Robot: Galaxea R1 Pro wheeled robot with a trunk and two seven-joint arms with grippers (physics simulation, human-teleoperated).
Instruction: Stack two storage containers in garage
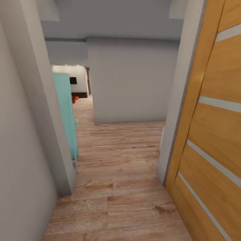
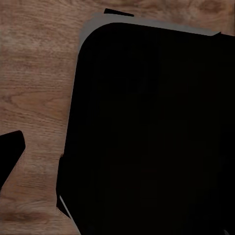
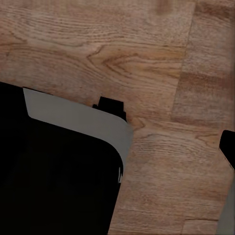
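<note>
Looking down from both wrists, the cameras take in mostly a black, round-cornered body with a pale grey edge [image 2: 147,137] set against light wood plank floor [image 2: 34,78]; a black sliver at the edge of the left wrist view [image 2: 11,152] and another at the edge of the right wrist view [image 3: 228,147] may belong to the hands, but too little shows to say whether either hand is wide, narrow or holding anything. In the right wrist view the same black mass with its grey rim [image 3: 78,117] covers one corner, a small black block [image 3: 111,106] juts out past the rim, and wood planks [image 3: 122,54] lie beyond. From the head, a narrow hallway runs ahead over the plank floor [image 1: 117,174], with a pale grey wall [image 1: 20,134] close on the left and an open light-oak door with pale horizontal stripes [image 1: 214,134] close on the right, hung beside a white door frame [image 1: 179,100]. A turquoise cabinet [image 1: 67,113] stands along the left wall past the corner. A grey wall [image 1: 130,80] closes the hallway ahead, and to its left a passage opens onto a bright room with a white wall carrying a black TV [image 1: 73,80]. On that distant floor sits a small orange-red shape, one or both of the storage containers [image 1: 75,99], too far off to tell apart.
</note>
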